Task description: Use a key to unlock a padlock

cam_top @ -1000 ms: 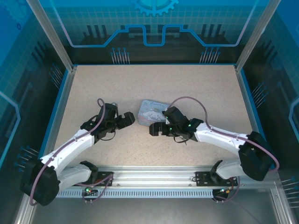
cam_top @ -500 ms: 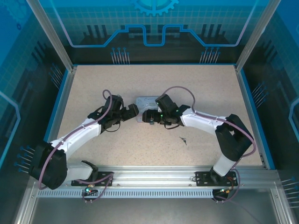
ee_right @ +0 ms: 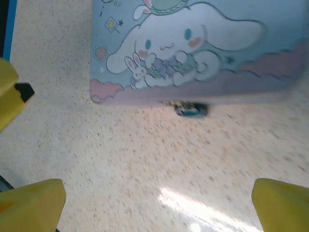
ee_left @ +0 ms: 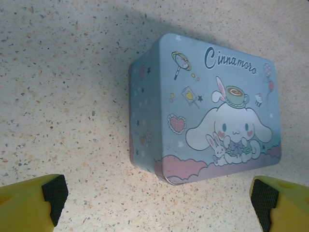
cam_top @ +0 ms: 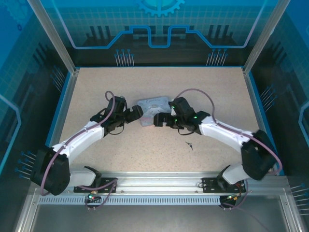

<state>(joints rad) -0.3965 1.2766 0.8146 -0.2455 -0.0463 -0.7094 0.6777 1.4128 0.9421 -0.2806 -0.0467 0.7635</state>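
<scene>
Findings: padlock (ee_right: 191, 109), blurred, against lower edge of tin (cam_top: 153, 104) in right wrist view. key (cam_top: 189, 145) on desk (cam_top: 96, 87), lower right of centre in top view, well apart from tin. We note left fingers (ee_left: 36, 205) and right fingers (ee_right: 34, 205) spread wide, gripping nothing, flanking tin's lower edge.

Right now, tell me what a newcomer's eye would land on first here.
A pale blue tin with a cartoon dog sits in the middle of the table, flanked by the open left gripper and the open right gripper. In the right wrist view a small dark padlock, blurred, sits at the tin's edge. A tiny dark key lies by itself, right of the tin and nearer the front.
</scene>
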